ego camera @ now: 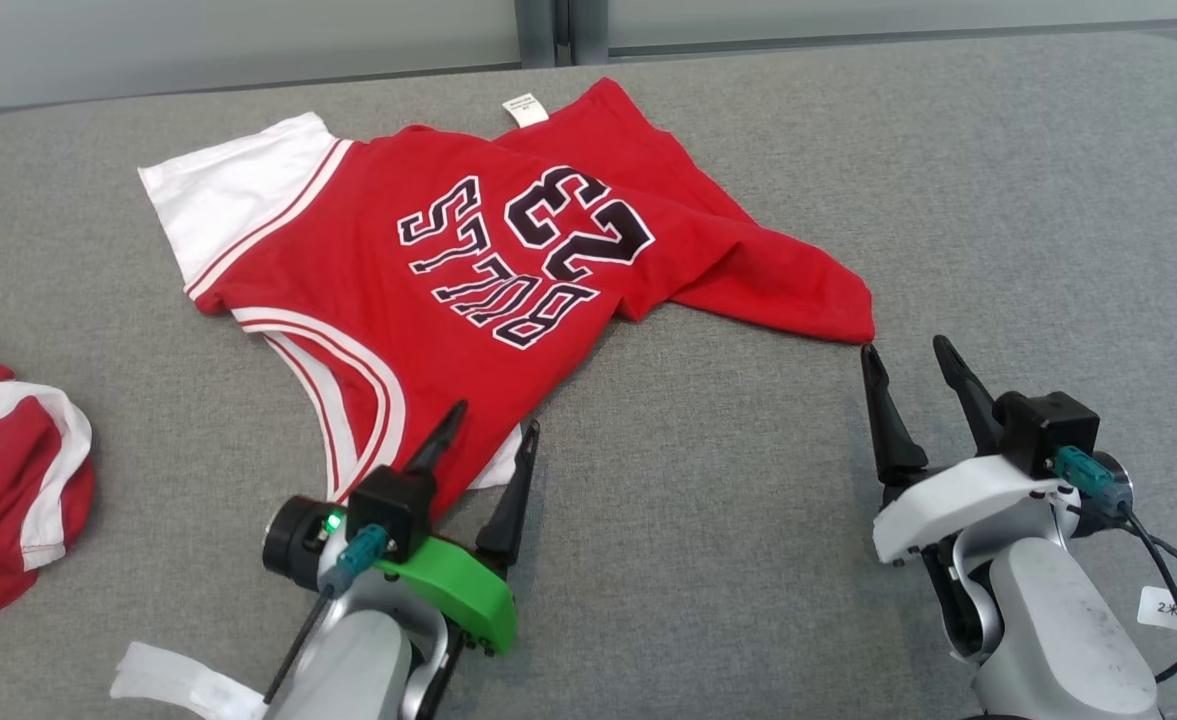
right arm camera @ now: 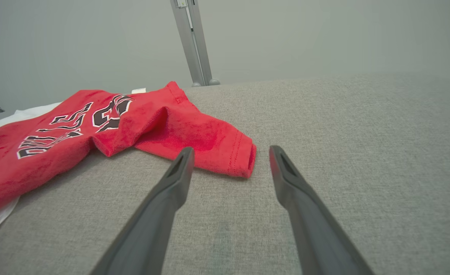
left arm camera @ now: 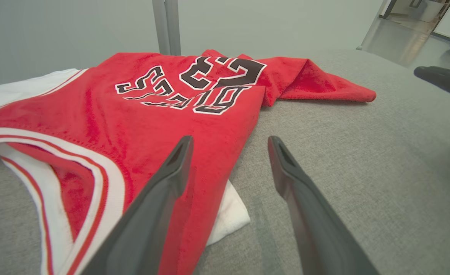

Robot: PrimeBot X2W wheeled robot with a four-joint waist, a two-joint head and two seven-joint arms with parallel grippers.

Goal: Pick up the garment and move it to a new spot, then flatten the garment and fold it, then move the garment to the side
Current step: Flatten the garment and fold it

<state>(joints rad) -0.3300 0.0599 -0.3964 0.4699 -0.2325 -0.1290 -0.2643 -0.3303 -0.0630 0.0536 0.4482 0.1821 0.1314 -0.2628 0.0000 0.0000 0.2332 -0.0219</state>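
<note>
A red jersey (ego camera: 428, 270) lies spread on the grey counter (ego camera: 998, 200), toward its far middle. Its black lettering and number face up and read upside down in the head view. A white sleeve points to the far left, and a white-trimmed armhole curves along the near left edge. A small white label (ego camera: 525, 108) shows at the far edge. The jersey is not flat: its right part is folded over in a ridge and ends in a red corner pointing right.

The left tool (ego camera: 496, 415) sits at the jersey's near corner with its fingers apart and nothing clamped. In the left wrist view the tool (left arm camera: 229, 139) has one finger over the red cloth and the other over bare counter, with a white flap just beside them.

The right tool (ego camera: 903, 345) also has its fingers apart and grips nothing. It sits just beside the red right-hand corner, which lies before the tool (right arm camera: 231, 149) in the right wrist view.

A second red-and-white garment (ego camera: 8, 480) is bunched at the counter's left edge, well apart from the jersey.
</note>
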